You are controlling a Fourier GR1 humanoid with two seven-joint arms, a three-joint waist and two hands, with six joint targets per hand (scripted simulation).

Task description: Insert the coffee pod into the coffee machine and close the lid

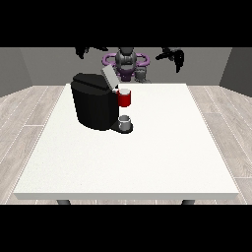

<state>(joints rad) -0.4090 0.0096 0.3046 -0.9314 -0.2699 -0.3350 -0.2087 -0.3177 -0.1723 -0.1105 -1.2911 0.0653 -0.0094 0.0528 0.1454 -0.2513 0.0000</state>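
The black coffee machine (96, 106) stands left of the table's middle, its grey lid (108, 76) tilted up and open. A red thing at the machine (124, 98) sits at its front under the lid. Below it a small grey cup-like thing (125, 122) rests on the machine's base. I cannot tell which is the pod. The hand at the view's left (86, 50) and the hand at the view's right (174, 55) hang raised behind the table, fingers spread, holding nothing.
The white table (147, 157) stretches wide toward the camera in front of the machine. The robot's body (126, 61) stands behind the far edge. Wooden floor surrounds the table on both sides.
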